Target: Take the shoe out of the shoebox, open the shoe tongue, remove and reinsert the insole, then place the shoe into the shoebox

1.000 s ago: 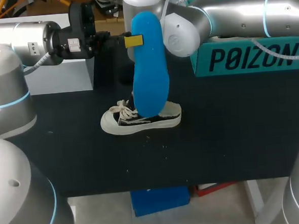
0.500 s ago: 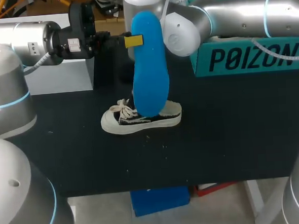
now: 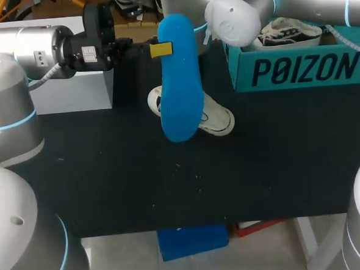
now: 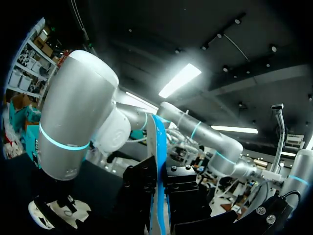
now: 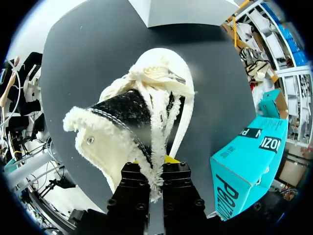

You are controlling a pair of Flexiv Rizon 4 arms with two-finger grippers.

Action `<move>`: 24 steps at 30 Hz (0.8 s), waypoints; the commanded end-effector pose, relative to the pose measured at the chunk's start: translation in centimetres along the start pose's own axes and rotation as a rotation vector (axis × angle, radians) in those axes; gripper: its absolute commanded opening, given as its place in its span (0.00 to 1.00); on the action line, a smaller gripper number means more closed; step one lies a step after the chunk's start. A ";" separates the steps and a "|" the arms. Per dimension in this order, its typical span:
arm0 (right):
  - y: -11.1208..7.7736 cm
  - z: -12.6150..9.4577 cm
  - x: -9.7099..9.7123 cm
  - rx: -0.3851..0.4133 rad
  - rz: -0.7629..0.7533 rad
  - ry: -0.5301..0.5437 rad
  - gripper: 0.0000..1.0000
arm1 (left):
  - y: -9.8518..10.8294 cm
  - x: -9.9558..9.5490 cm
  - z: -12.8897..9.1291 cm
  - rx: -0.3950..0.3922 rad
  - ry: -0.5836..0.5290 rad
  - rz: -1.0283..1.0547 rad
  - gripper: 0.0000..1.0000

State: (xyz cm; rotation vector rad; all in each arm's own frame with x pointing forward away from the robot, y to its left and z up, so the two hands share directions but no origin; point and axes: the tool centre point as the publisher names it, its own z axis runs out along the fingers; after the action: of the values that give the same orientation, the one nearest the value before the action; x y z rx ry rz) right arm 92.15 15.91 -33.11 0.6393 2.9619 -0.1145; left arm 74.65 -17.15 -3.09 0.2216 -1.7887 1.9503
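Over the desk (image 3: pixel 171 190), gripping the blue insole (image 3: pixel 180 80) upright in the clamped left end effector (image 3: pixel 161 49) and pinching the shoe (image 5: pixel 142 112) by its fleecy collar in the closed right end effector (image 5: pixel 156 169), near the teal shoebox (image 3: pixel 298 69).

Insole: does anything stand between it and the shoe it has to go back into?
Nothing visible does. The blue insole hangs upright in the left pincer, overlapping the shoe in the head view. The right pincer grips the shoe by its fleecy collar.
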 end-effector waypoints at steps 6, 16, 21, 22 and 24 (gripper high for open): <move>-0.5 -2.9 1.4 0.120 0.574 -0.067 0.00 | 0.1 -0.1 0.2 0.001 -0.003 0.001 0.00; -1.7 -1.9 2.6 0.121 0.977 -0.047 0.00 | 0.1 -0.1 0.2 0.001 -0.003 0.001 0.00; -1.8 -1.2 3.2 0.107 1.075 -0.028 0.00 | 0.1 -0.1 0.2 0.001 -0.003 0.001 0.00; -1.7 -1.1 3.3 0.105 1.093 -0.036 0.00 | 0.1 -0.1 0.2 0.001 -0.003 0.001 0.00; -1.5 -0.8 3.5 0.100 1.122 -0.024 0.00 | 0.1 -0.1 0.2 0.001 -0.003 0.001 0.00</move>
State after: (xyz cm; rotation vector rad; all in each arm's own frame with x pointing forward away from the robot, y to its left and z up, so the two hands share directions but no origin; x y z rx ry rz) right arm 88.31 15.83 -32.31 1.7411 2.4277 -0.2072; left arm 74.65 -17.15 -3.10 0.2216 -1.7887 1.9504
